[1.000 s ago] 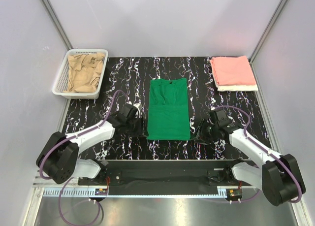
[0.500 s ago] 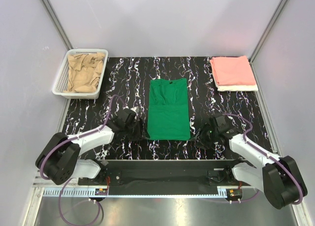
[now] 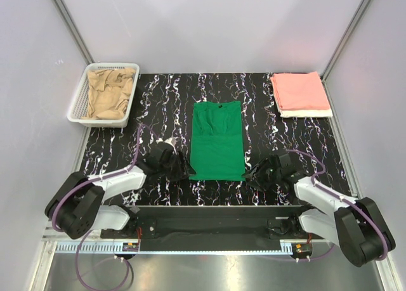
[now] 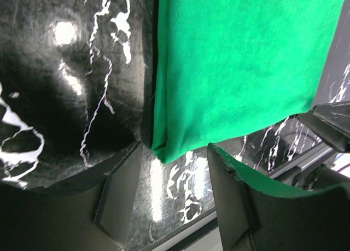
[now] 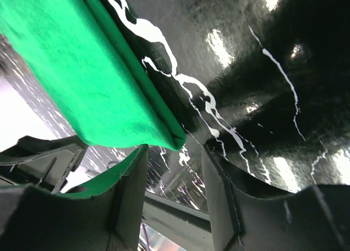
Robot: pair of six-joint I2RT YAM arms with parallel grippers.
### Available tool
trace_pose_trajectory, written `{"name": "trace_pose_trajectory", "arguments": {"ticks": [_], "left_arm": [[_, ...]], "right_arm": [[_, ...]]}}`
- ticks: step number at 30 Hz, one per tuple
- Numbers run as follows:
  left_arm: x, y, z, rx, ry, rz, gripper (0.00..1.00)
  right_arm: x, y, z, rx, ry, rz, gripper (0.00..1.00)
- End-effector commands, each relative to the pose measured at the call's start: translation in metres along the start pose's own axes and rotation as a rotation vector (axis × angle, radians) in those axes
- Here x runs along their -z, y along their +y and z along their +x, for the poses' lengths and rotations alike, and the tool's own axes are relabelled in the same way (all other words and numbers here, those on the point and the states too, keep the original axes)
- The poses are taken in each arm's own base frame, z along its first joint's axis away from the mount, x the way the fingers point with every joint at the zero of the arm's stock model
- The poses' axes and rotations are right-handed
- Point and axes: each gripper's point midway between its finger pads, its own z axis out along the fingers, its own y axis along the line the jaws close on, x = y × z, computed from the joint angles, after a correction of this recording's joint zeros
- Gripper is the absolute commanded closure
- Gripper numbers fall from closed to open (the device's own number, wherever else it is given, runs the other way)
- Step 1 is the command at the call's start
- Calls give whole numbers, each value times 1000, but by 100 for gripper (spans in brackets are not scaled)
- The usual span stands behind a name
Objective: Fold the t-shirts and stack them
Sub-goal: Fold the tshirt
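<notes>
Green t-shirt [image 3: 217,148] lies flat in the middle of the bench [image 3: 158,101], folded into a long narrow panel with its collar at the far end and its hem toward the arms. That shape suggests the sides are turned in and the crosswise fold is still to come.

The left tool [image 4: 175,158] sits at the near left corner of the green t-shirt, and the right tool [image 5: 175,152] at its near right corner. In each wrist view the fingers stand apart, with the corner of the cloth lying just at the gap and nothing pinched. Low to the bench and one per corner, they seem placed to take the hem evenly, so the fold goes up square.

Beyond the green t-shirt to its right, a salmon pink t-shirt [image 3: 299,91] lies folded on top of a white one [image 3: 307,113]; this is likely the stack it should join. Beyond it to the left, the tan t-shirt [image 3: 109,94] sits crumpled in the white basket [image 3: 77,107], not yet folded.
</notes>
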Motion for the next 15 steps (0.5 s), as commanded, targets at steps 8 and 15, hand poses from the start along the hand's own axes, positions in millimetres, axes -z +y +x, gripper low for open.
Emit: {"name": "trace_pose_trajectory", "arguments": {"ticks": [8, 15], "left_arm": [[-5, 8, 2, 10, -10, -34, 46], [4, 12, 7, -1, -31, -52, 42]], "right_arm": [[-8, 0, -4, -32, -39, -28, 53], [-10, -10, -5, -46, -55, -7, 68]]}}
